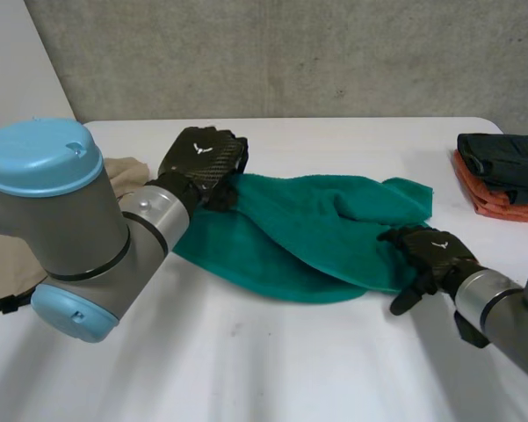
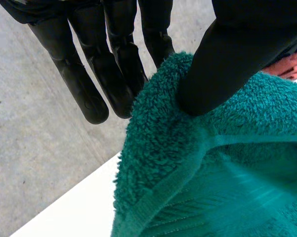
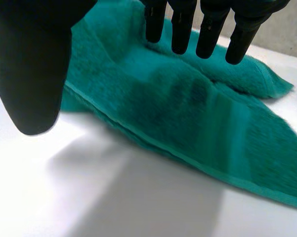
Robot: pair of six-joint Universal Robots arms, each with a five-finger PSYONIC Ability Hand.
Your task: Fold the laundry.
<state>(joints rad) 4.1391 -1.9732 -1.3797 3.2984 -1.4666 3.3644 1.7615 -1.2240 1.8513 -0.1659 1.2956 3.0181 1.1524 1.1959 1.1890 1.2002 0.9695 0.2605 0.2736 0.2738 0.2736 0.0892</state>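
A teal green towel [image 1: 307, 233] lies rumpled across the middle of the white table [image 1: 272, 369]. My left hand [image 1: 200, 163] grips the towel's left end, raised a little off the table. In the left wrist view the thumb [image 2: 222, 64] pinches the towel's edge [image 2: 163, 128] against the fingers [image 2: 113, 74]. My right hand [image 1: 430, 255] rests at the towel's right side near its front edge. In the right wrist view its fingers [image 3: 207, 24] are straight above the towel [image 3: 188, 108], the thumb [image 3: 32, 74] is spread wide over bare table, and nothing is held.
A stack of folded clothes, dark on top [image 1: 505, 158] and orange below [image 1: 501, 200], sits at the table's right edge. A beige cloth [image 1: 123, 171] lies at the left behind my left arm. A grey concrete wall [image 1: 290, 53] stands behind the table.
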